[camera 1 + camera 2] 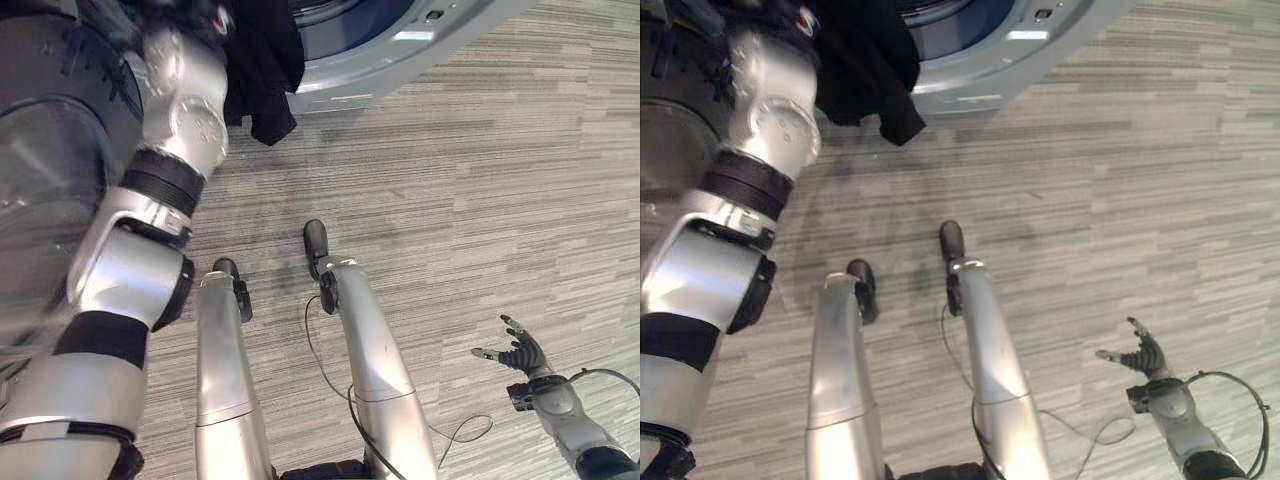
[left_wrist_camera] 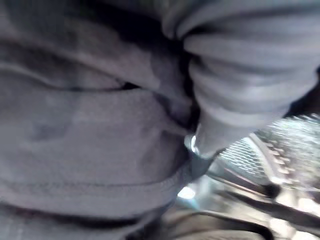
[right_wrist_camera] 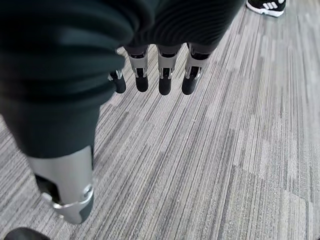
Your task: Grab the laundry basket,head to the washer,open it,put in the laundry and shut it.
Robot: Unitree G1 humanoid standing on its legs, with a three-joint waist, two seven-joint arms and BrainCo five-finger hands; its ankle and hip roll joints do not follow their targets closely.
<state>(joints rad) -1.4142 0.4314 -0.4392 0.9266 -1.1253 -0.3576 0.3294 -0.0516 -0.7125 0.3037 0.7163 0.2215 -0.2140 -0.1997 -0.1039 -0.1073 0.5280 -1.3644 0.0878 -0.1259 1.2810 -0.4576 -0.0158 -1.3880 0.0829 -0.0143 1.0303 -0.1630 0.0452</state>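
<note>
You have one washer at the top of the head views, its round opening facing you over the striped carpet floor, and one dark garment hanging lengthwise down from the rim, beside your raised left arm. In the left wrist view grey cloth is bunched against the left hand (whether its fingers grip it, you cannot tell). Your right hand hangs low over the floor, fingers spread and relaxed, holding nothing.
</note>
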